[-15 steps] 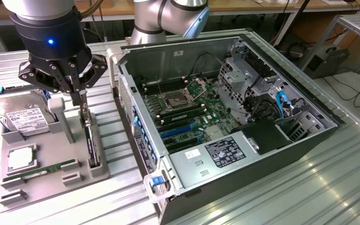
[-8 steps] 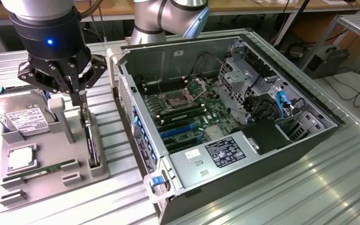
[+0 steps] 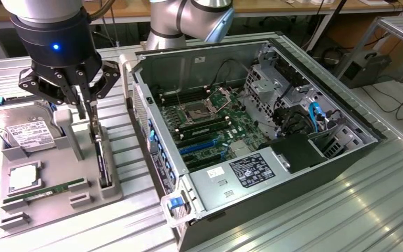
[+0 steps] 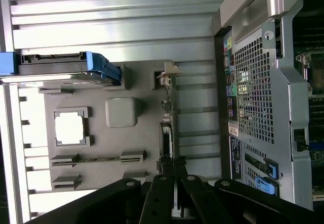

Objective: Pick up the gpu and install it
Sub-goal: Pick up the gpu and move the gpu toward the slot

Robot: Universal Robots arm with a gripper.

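My tool (image 3: 92, 122) (image 4: 169, 171) hangs point-down directly over the gpu (image 3: 103, 157) (image 4: 166, 128), at the card's upper edge. It is nearly shut on the card; whether it is starting to release I cannot tell. The gpu stands on edge in a slot of the grey tray (image 3: 54, 205) (image 4: 101, 143), which leaves that thin upper edge exposed for a pinch from above. It is not yet lifted. Beside my tool, on the exterior view's left, the tray also seats the hard drive (image 3: 23, 131) (image 4: 61, 64) and the RAM stick (image 3: 48, 190) (image 4: 98, 158). On the other side lies the opened computer case (image 3: 215, 231), with its motherboard (image 3: 209, 121) facing up to receive the card.
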